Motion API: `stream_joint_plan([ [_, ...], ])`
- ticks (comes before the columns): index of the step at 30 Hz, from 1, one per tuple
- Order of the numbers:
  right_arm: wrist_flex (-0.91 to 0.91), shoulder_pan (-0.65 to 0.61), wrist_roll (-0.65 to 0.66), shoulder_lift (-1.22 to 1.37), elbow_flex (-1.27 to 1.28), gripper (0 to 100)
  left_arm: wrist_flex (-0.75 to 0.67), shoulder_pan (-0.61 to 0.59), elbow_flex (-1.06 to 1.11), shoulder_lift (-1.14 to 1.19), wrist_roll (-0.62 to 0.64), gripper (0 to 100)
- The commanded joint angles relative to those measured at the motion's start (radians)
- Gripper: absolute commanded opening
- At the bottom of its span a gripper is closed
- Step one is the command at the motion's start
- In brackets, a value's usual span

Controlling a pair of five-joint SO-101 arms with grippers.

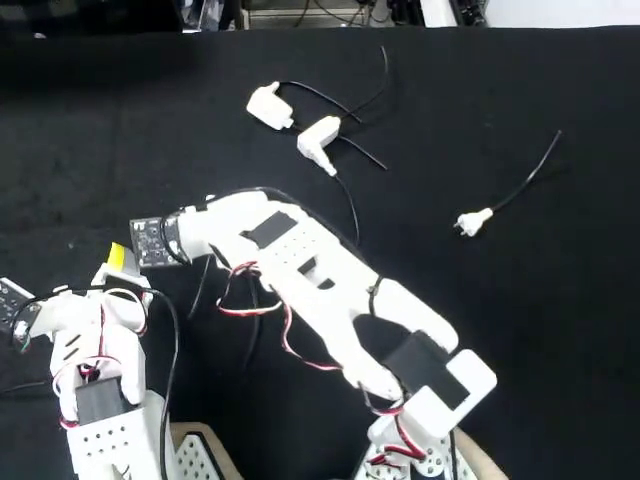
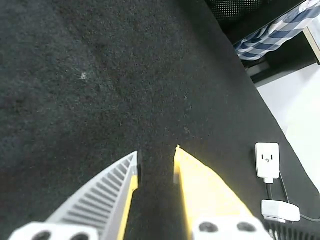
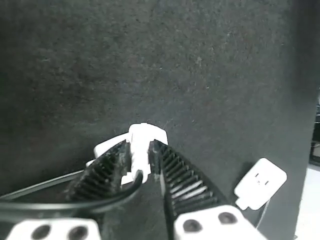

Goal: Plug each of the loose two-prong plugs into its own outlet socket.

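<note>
My right gripper (image 3: 140, 148) is shut on a white two-prong plug (image 3: 145, 133), whose black cable trails back past the dark fingers. It hangs over black cloth, with a white outlet socket (image 3: 260, 183) off to one side. From above, the right arm (image 1: 300, 262) stretches across to the table's left. A white outlet socket and a white block lie at the back centre. A second loose plug (image 1: 474, 222) with a thin black cable lies at the right. My left gripper (image 2: 156, 161) is open and holds nothing; an outlet socket (image 2: 267, 159) lies far beyond it.
Black cloth (image 1: 520, 320) covers the whole table. Black cables loop from the socket and the block toward the right arm (image 1: 350, 215). The left arm's yellow finger (image 1: 118, 257) sits just beside the right arm's wrist. The white block (image 2: 280, 210) lies next to the far socket.
</note>
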Motion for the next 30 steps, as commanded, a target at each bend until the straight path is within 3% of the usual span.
stream_joint_plan([
  [1, -0.008, 0.029, 0.018, 0.016, -0.101, 1.1, 0.005, 0.015, 0.018, -0.009, -0.002, 13],
  [7, 0.009, 0.068, 0.023, 0.019, -0.142, 1.1, 0.005, 0.016, 0.015, -0.009, -0.002, 13],
  [14, 0.276, 0.117, 0.005, -0.131, -0.166, 1.1, -0.072, -0.015, 0.010, -0.009, -0.002, 13],
  [19, 0.431, 0.253, -0.092, -0.280, -0.170, 1.1, -0.018, 0.031, -0.044, 0.002, -0.078, 13],
  [24, 0.542, 0.381, -0.109, -0.378, -0.168, 1.1, -0.002, 0.042, -0.093, 0.012, -0.101, 13],
  [30, 0.677, 0.482, -0.109, -0.437, -0.168, 1.1, -0.003, 0.131, -0.300, 0.304, -0.127, 13],
])
